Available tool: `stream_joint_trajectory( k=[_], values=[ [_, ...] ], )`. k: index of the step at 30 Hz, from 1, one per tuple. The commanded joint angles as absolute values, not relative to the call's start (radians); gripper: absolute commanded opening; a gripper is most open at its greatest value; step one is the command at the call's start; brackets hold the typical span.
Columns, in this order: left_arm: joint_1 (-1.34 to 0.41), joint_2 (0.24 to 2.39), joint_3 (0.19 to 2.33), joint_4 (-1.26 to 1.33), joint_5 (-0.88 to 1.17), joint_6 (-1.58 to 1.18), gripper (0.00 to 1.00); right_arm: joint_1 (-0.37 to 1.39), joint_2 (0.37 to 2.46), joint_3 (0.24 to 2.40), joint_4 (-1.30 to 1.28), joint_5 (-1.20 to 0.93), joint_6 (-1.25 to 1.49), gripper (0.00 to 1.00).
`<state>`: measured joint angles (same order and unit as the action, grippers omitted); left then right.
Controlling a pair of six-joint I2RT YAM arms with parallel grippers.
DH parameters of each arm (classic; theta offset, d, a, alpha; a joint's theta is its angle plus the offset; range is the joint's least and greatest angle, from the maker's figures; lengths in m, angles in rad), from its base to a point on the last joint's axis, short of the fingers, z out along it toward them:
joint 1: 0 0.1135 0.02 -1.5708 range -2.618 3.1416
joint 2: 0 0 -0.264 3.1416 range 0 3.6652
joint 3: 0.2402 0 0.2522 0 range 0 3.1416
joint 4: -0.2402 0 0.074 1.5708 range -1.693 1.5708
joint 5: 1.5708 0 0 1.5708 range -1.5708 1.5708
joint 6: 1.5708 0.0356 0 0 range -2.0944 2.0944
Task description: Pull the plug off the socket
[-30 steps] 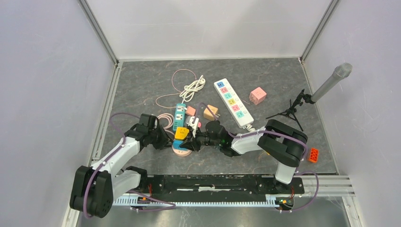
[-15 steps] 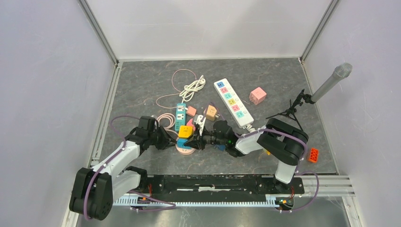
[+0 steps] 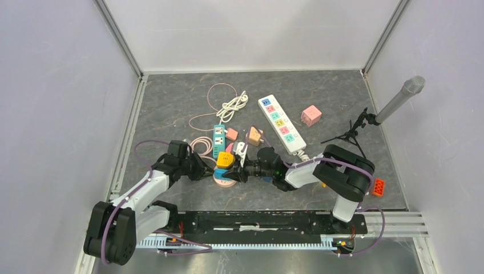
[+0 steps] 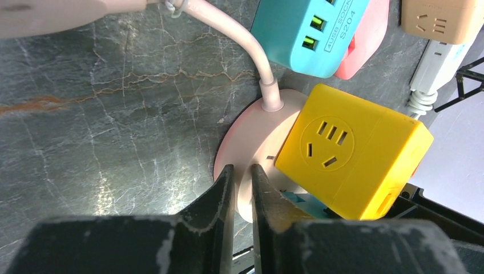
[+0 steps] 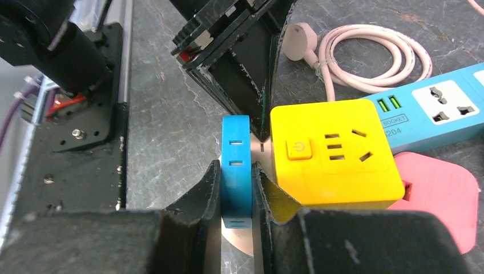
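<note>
A round pink socket [image 3: 221, 180] lies on the table with a pink cable. A yellow cube adapter [image 3: 223, 159] and a blue plug [image 5: 236, 154] sit on it. My left gripper [image 4: 241, 168] is shut on the rim of the pink socket [image 4: 257, 131], beside the yellow cube [image 4: 354, 157]. My right gripper [image 5: 236, 165] is shut on the blue plug, next to the yellow cube [image 5: 331, 151]. In the top view the left gripper [image 3: 208, 173] and right gripper [image 3: 233, 171] meet at the socket from opposite sides.
A teal power strip [image 3: 217, 138], pink adapter [image 3: 230, 134] and orange adapter [image 3: 254, 135] lie just behind the socket. A white power strip [image 3: 279, 123], pink cube [image 3: 311, 115], white cable bundle [image 3: 232, 105], microphone stand [image 3: 365, 120] and orange brick [image 3: 378, 186] are further off.
The socket with the yellow cube and both grippers has shifted slightly to the right. The orange adapter behind it has barely moved.
</note>
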<state>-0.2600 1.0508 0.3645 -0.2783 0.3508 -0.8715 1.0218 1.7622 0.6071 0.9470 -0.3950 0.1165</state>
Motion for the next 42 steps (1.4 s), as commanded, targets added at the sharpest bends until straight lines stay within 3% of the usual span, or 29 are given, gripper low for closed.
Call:
stream_joint_trajectory(
  k=[1, 3, 9, 13, 17, 25, 32, 42],
  values=[
    [-0.285, 1.058, 0.334, -0.347, 0.348, -0.876, 0.18, 0.985, 1.764, 0.608, 1.269, -0.542, 0.319, 0.0],
    [-0.285, 1.048, 0.334, -0.347, 0.35, -0.876, 0.18, 0.988, 1.783, 0.617, 1.292, -0.561, 0.334, 0.0],
    [-0.285, 1.065, 0.337, -0.347, 0.354, -0.87, 0.16, 1.057, 1.732, 0.661, 1.001, -0.415, 0.07, 0.0],
    [-0.286, 1.066, 0.343, -0.357, 0.356, -0.865, 0.15, 1.046, 1.707, 0.635, 1.041, -0.434, 0.08, 0.0],
    [-0.286, 1.029, 0.351, -0.381, 0.343, -0.864, 0.14, 1.008, 1.713, 0.582, 1.26, -0.552, 0.242, 0.0],
    [-0.286, 1.028, 0.348, -0.387, 0.341, -0.861, 0.13, 1.088, 1.68, 0.644, 0.938, -0.378, -0.033, 0.0],
    [-0.287, 1.021, 0.348, -0.391, 0.34, -0.859, 0.13, 1.045, 1.674, 0.632, 1.085, -0.494, 0.116, 0.0],
    [-0.287, 1.014, 0.35, -0.399, 0.333, -0.855, 0.12, 1.044, 1.741, 0.723, 1.001, -0.539, 0.249, 0.0]
  ],
)
